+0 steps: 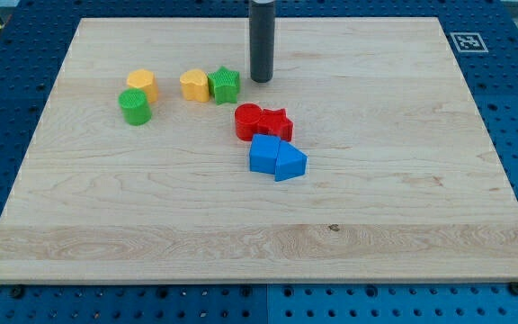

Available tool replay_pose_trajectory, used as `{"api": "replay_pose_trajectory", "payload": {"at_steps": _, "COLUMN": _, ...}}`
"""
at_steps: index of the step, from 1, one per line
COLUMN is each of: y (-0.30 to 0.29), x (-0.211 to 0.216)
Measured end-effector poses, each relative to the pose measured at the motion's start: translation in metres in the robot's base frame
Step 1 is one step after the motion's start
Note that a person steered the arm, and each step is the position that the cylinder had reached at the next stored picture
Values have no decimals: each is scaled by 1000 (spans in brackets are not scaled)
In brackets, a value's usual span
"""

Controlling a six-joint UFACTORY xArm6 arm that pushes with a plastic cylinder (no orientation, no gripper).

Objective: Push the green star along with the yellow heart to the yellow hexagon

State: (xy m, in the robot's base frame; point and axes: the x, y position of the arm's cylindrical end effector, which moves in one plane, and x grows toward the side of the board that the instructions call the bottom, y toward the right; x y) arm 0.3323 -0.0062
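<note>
The green star [226,85] sits on the wooden board, touching the yellow heart [194,85] on its left. The yellow hexagon [141,84] lies further to the view's left, apart from the heart, with a green round block [135,106] touching it just below. My tip [260,79] is on the board just to the right of the green star, a small gap from it.
A red round block [248,121] and a red star [276,124] sit together below my tip. Two blue blocks [276,157] lie just below them. The board's top edge [259,18] is well behind the rod's tip.
</note>
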Motion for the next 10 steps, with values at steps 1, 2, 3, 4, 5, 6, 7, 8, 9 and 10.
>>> {"api": "replay_pose_trajectory", "payload": {"at_steps": 1, "y": -12, "x": 7}}
{"api": "replay_pose_trajectory", "payload": {"at_steps": 2, "y": -21, "x": 11}}
{"api": "replay_pose_trajectory", "payload": {"at_steps": 3, "y": -31, "x": 11}}
{"api": "replay_pose_trajectory", "payload": {"at_steps": 4, "y": -42, "x": 11}}
{"api": "replay_pose_trajectory", "payload": {"at_steps": 5, "y": -51, "x": 12}}
{"api": "replay_pose_trajectory", "payload": {"at_steps": 6, "y": -61, "x": 15}}
{"api": "replay_pose_trajectory", "payload": {"at_steps": 7, "y": -70, "x": 20}}
{"api": "replay_pose_trajectory", "payload": {"at_steps": 8, "y": -72, "x": 18}}
{"api": "replay_pose_trajectory", "payload": {"at_steps": 9, "y": -50, "x": 10}}
{"api": "replay_pose_trajectory", "payload": {"at_steps": 10, "y": -35, "x": 23}}
